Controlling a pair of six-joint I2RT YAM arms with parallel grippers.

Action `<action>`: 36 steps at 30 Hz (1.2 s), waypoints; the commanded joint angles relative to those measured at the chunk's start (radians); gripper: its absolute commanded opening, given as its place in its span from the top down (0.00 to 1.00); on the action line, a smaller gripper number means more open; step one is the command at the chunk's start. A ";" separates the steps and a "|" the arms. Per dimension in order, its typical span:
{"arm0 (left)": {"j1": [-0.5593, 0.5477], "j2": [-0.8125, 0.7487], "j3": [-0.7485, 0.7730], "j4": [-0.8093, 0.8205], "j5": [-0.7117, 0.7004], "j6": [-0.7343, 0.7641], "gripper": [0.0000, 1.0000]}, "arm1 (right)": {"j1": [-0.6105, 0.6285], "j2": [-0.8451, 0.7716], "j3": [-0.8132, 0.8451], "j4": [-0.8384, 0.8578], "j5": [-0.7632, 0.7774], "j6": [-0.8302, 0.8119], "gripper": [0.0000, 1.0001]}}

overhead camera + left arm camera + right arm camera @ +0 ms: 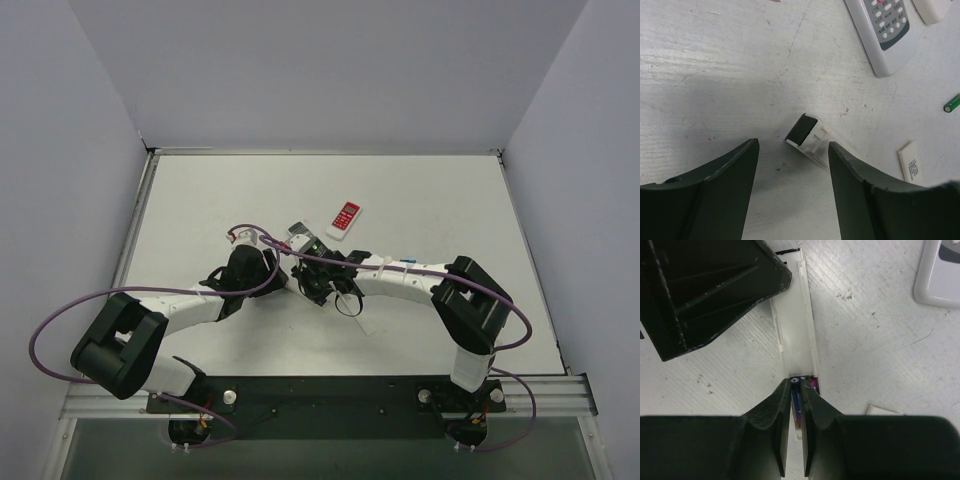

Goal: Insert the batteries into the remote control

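Note:
My right gripper is shut on a blue battery, holding it in the open battery bay of a long white remote that lies face down on the table. A magenta patch shows in the bay beside the battery. My left gripper is open, with the black-tipped end of that remote just ahead of its fingertips. A green battery lies at the right edge of the left wrist view. In the top view both grippers, left and right, meet mid-table.
A grey-and-white remote lies face up ahead of my left gripper, and a red-and-white remote lies farther back. A loose white battery cover lies to the right. My left gripper's black body crowds the far end of the white remote.

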 commanded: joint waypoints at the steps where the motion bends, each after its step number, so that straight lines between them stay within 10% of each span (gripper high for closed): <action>1: -0.006 0.005 -0.009 -0.035 -0.016 -0.006 0.32 | -0.003 0.022 -0.030 -0.002 0.010 0.002 0.93; 36: -0.005 0.105 0.020 -0.094 -0.038 -0.038 0.32 | 0.040 -0.036 -0.178 -0.077 0.094 -0.026 1.00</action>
